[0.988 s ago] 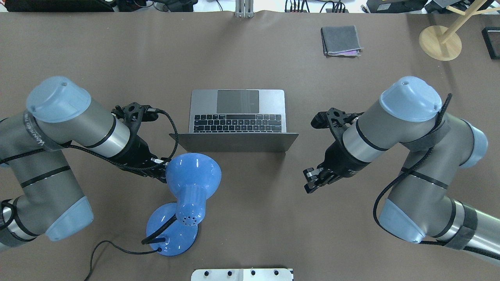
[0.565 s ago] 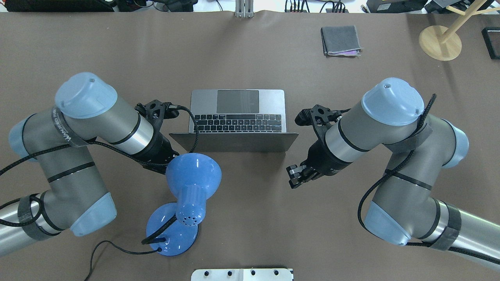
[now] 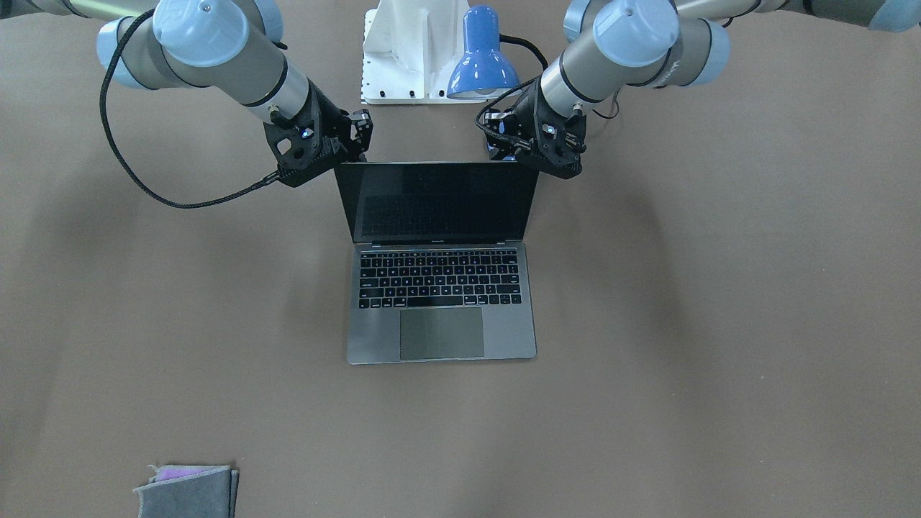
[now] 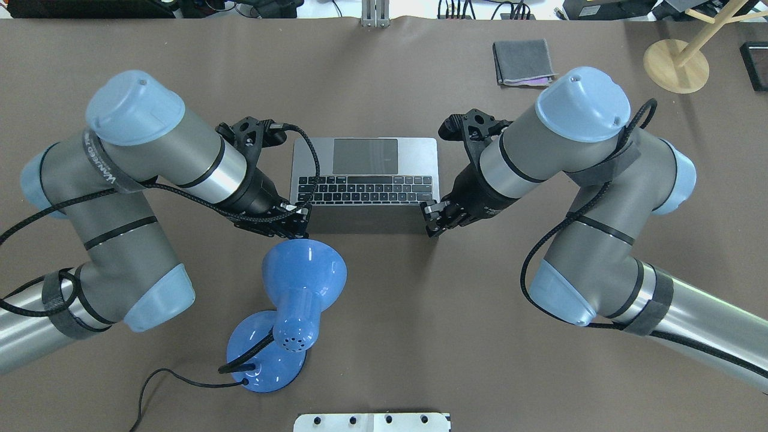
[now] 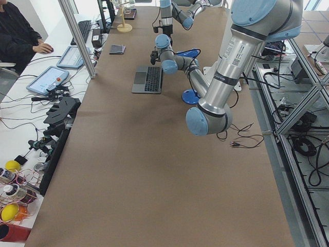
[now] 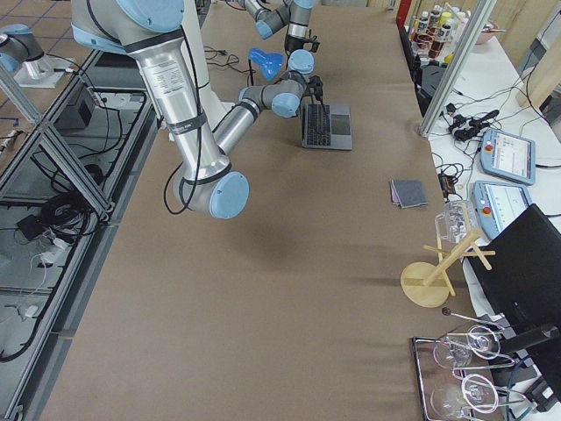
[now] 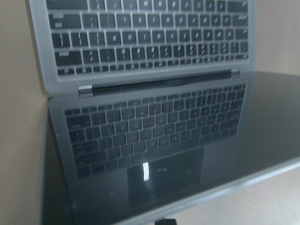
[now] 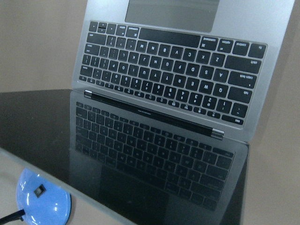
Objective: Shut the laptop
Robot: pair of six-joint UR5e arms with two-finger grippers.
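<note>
Since the fingers only show up as small dark lumps from overhead, I can't tell if the left claw (image 4: 298,219) is open or closed, and it's the same deal for the right claw (image 4: 433,219). What's clear is where they sit. The left claw is at the lid's top corner just left of centre in the overhead frame. The right claw is at the matching corner just right of centre, and both are on the back side of the screen. Can't say whether either one is actually touching the lid.

The laptop (image 4: 366,174) is open and sits mid-frame in the overhead shot on the brown bench (image 4: 420,336). Its trackpad end points to the top of the frame and the lid's back faces the bottom. In the front-facing view the screen is dark and stands up from the hinge, leaning back a bit. Both wrist cams look down the screen face: black glass mirroring the keyboard, then the hinge strip, then the real keys past it.

Moving out, a blue desk lamp (image 4: 303,282) stands just below the left claw in the overhead frame. Its shade is right next to the claw and its black cord trails off to the lower left. A folded grey cloth (image 4: 524,62) lies in the upper right, well apart from the laptop. A wooden stand (image 4: 676,65) with a round base sits in the far upper-right corner.
</note>
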